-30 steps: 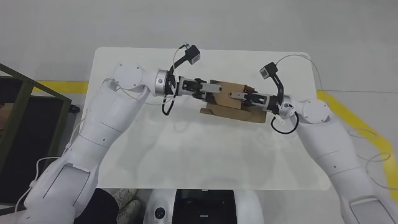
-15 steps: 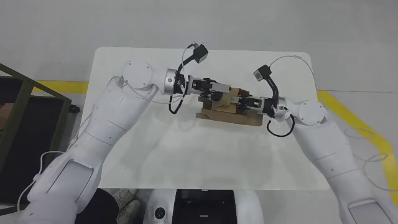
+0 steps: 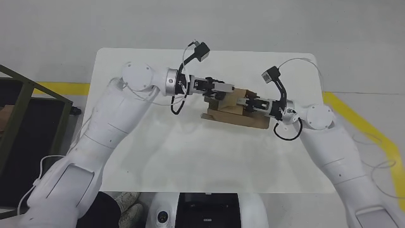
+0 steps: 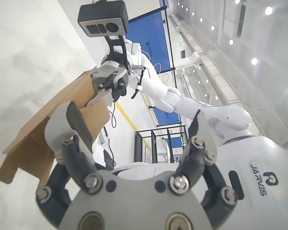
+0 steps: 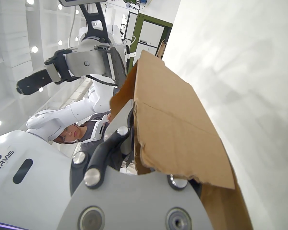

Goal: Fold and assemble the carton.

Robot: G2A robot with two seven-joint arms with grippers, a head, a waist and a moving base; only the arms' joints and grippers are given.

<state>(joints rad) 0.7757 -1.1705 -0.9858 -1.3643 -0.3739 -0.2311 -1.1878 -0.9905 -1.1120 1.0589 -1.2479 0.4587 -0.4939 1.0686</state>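
Cardboard carton point(image 3: 231, 113) between left gripper point(image 3: 224, 92) and right gripper point(image 3: 249, 104)

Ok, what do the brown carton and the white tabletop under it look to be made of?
The brown carton looks like corrugated cardboard, matte and uncoated: one edge is ragged and fibrous, and the panels hold pressed creases. The white tabletop is smooth and hard with a faint sheen, probably laminate or painted board; the pictures leave open which.

2 arms meet at the carton point(image 3: 231, 115) from opposite ends. Left gripper point(image 4: 135, 111) spread wide, 1 finger at its flap; right gripper point(image 4: 105, 96) pinches its edge.
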